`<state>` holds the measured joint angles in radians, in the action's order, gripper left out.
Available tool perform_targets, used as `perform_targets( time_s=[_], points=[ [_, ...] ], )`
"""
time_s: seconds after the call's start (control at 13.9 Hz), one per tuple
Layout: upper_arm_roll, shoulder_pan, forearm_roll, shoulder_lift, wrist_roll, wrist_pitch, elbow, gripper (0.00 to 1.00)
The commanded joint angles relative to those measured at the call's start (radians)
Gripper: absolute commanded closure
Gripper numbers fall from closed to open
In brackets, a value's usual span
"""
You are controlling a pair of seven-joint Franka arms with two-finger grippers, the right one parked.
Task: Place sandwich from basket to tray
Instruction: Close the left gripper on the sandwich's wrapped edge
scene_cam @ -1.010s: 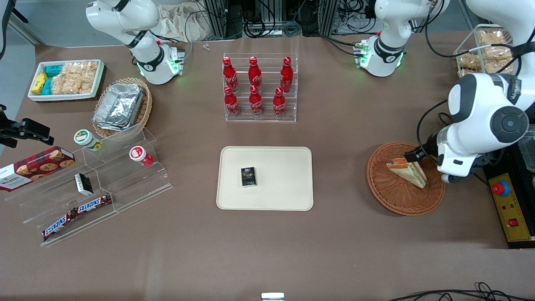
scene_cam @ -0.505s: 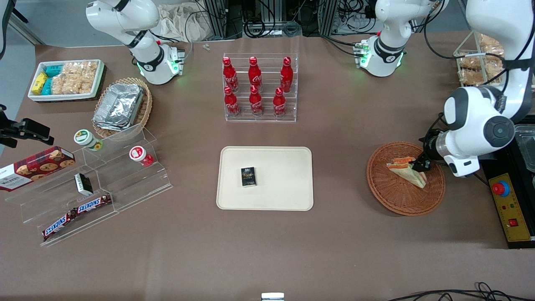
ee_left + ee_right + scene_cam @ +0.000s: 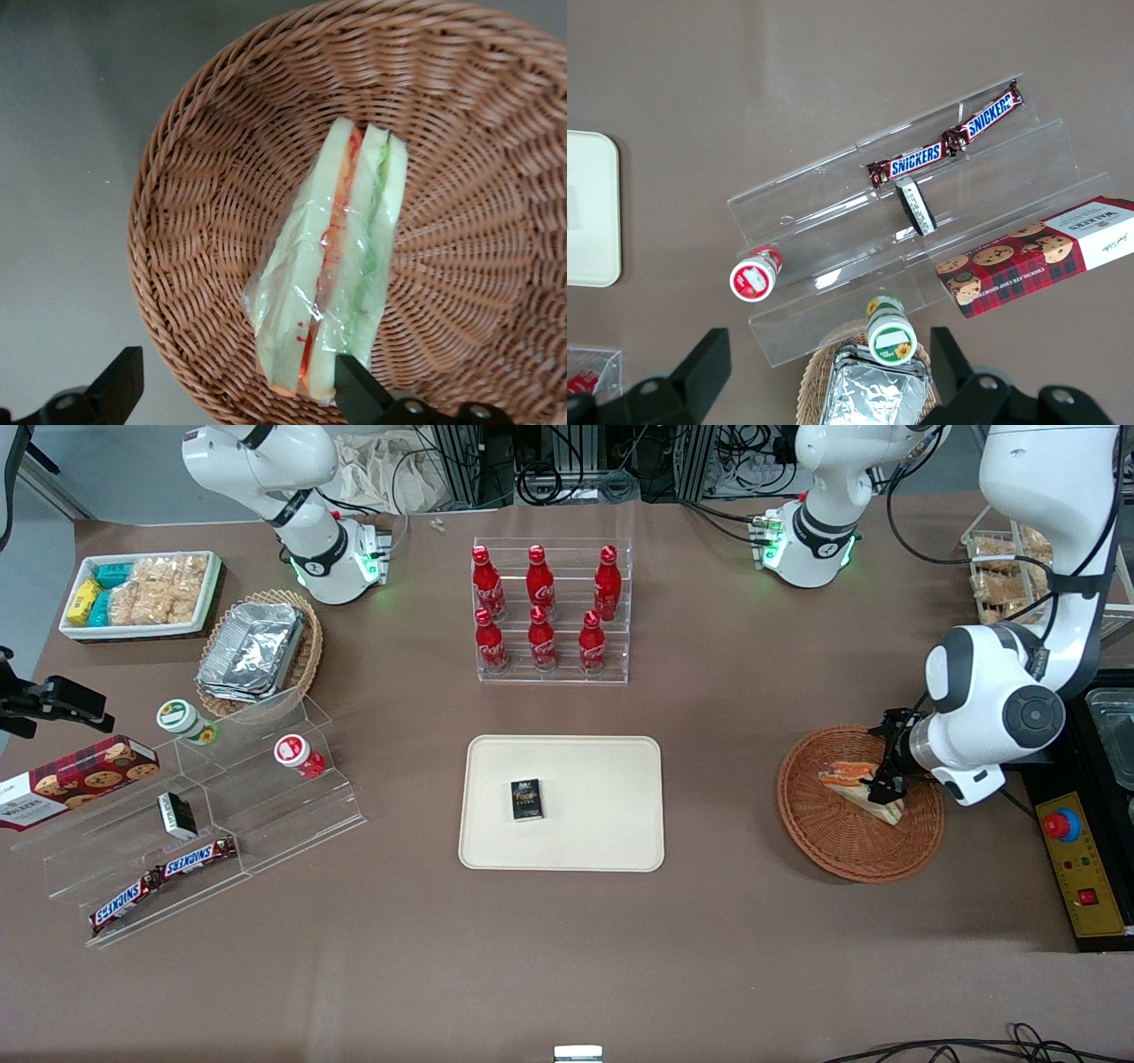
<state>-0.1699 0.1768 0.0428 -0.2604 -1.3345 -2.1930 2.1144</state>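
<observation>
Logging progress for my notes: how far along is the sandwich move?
Nothing is delivered yet: the sandwich lies in the basket. In hand: the gripper is coming down over it, fingers open, one beside the wedge's end. Left: close, lift, carry to the tray, which holds only a small black box.

- Lighting's pretty even and bright from overhead, soft shadows under everything on the worktop (image 3: 726, 921).
- Bit of glare on the foil containers (image 3: 252, 648).
- Wrist view's slightly soft on the sandwich (image 3: 332, 274); hand (image 3: 235, 390) fingers blurry.
</observation>
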Motion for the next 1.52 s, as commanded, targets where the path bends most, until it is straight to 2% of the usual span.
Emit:
perform_targets(
  time_s=[0.0,0.14,0.29,0.43,0.65,1.08,1.15,1.23,1.3,1.44],
  points=[
    [-0.014,0.0,-0.001,-0.003,-0.026,0.115,-0.094,0.0],
    [-0.017,-0.006,0.0,-0.011,-0.022,0.18,-0.158,0.0],
    [-0.016,-0.007,0.008,-0.046,-0.017,0.148,-0.152,0.0],
    [-0.016,-0.007,0.012,-0.071,-0.008,0.072,-0.12,0.0],
    [-0.016,-0.007,0.061,-0.074,-0.008,0.038,-0.073,0.0],
    [-0.014,-0.005,0.065,-0.099,-0.011,-0.034,-0.044,0.02],
    [-0.014,-0.005,0.065,-0.105,-0.017,-0.031,-0.048,0.26],
    [-0.014,-0.005,0.065,-0.105,-0.017,-0.028,-0.047,0.66],
    [-0.014,-0.005,0.065,-0.102,-0.02,-0.027,-0.047,0.97],
    [-0.014,-0.007,0.065,-0.1,-0.026,-0.024,-0.059,1.0]
  ],
)
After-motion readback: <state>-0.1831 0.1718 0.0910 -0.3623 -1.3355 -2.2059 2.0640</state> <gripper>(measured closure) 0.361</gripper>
